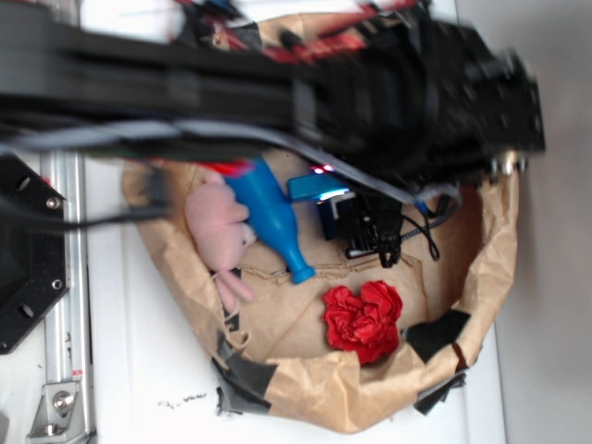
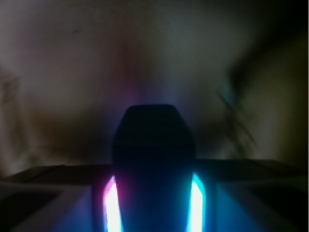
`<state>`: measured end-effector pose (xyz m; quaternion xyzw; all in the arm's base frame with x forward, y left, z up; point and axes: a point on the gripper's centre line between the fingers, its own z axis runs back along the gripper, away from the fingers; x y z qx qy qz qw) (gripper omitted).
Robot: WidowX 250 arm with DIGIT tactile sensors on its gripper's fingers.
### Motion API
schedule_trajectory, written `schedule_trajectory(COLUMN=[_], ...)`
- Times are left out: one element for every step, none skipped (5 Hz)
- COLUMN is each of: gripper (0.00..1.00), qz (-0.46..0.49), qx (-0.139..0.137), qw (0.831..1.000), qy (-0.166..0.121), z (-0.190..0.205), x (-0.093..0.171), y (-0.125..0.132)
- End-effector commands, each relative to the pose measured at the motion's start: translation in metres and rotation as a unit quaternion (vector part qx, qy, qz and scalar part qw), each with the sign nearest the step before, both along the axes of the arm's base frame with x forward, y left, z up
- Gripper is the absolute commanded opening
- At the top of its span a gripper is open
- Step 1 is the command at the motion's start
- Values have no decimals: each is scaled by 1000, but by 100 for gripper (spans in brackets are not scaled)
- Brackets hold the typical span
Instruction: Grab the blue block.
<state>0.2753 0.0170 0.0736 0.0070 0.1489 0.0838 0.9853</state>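
The blue block (image 1: pixel 315 186) is a flat light-blue brick inside the paper-lined bin, right of the glossy blue pin (image 1: pixel 268 217). My gripper (image 1: pixel 331 205) is at the block, its black body just to the right and the arm a blur across the top. In the wrist view a dark, blue-tinged rounded shape, the blue block (image 2: pixel 154 154), fills the space between my jaws, with bright pink and cyan strips along its two sides. My gripper (image 2: pixel 154 198) looks shut on it. That view is very dark.
A pink plush toy (image 1: pixel 217 227) lies left of the pin. A red crumpled flower-like cloth (image 1: pixel 363 319) sits nearer the bin's front. The brown paper wall (image 1: pixel 490 259) rises around everything, patched with black tape (image 1: pixel 242 375). A metal rail (image 1: pixel 65 305) runs along the left.
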Motion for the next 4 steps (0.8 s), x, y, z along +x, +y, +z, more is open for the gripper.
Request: schedule_trajectory(gripper=[0,0,0,0], qz=[65,82,87,93], qx=[-3,-17,-20,-16], qw=[995,989,983,984], qy=[-80,-124,-160,-150], z=[81,88,94,90], x=[-24,-30,-26,-18], y=[-4,-11,-20,-18])
